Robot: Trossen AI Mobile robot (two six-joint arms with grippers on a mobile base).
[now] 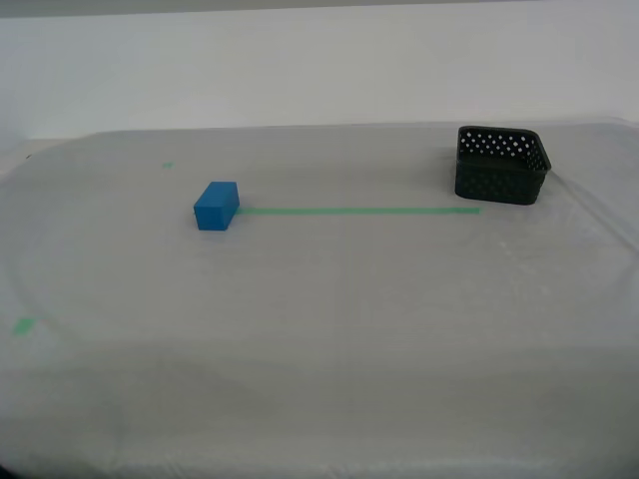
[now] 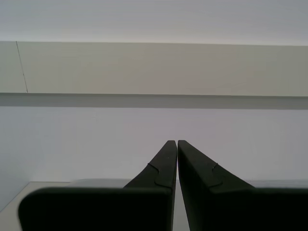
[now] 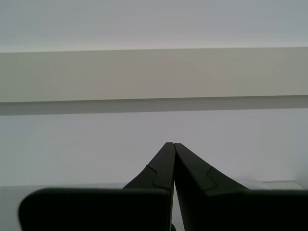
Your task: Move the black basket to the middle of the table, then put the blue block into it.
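Note:
The black basket [image 1: 502,164] stands upright and empty at the far side of the table [image 1: 329,289], toward the exterior view's right. The blue block [image 1: 216,206] lies on the cloth toward the exterior view's left, at one end of a green tape line [image 1: 359,211]. Neither arm appears in the exterior view. My first gripper [image 3: 173,144] is shut with nothing between its fingers and faces a pale wall. My second gripper [image 2: 176,142] is likewise shut on nothing, pointed at the same wall. Neither wrist view shows the basket or the block.
Small green tape marks sit on the cloth, one [image 1: 168,165] at the far left of the exterior view and one [image 1: 23,325] at its near left. A white wall [image 1: 319,60] rises behind the table.

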